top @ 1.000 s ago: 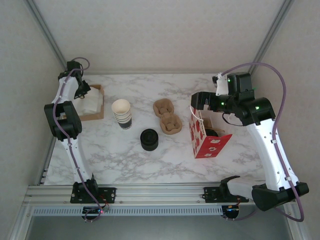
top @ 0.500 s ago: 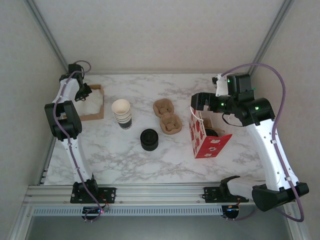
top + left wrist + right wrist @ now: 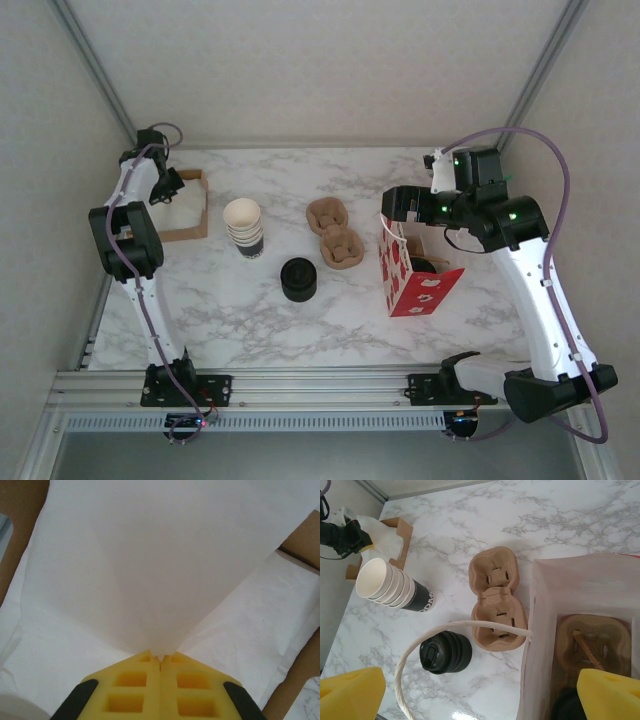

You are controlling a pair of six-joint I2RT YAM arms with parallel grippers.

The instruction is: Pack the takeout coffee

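Right, my left fingers [image 3: 163, 663] are pressed together, pinching the tip of a white napkin [image 3: 160, 555] that fans out from them. More napkins lie under it in the brown napkin box [image 3: 190, 228], far left of the bag [image 3: 420, 290] at the surface's [image 3: 480, 325] left edge. My right fingers [image 3: 352, 692] are spread wide w/ nothing between them, over the bag's open top; one handle loop curves past them. Low inside the bag sits the inner carrier [image 3: 592, 640], & in it the takeout coffee [image 3: 567, 707], only its dark lid showing. Just left of the bag lies an empty carrier [image 3: 335, 235]. Further left sits the lid stack [image 3: 298, 279], then the cup stack [image 3: 243, 225].
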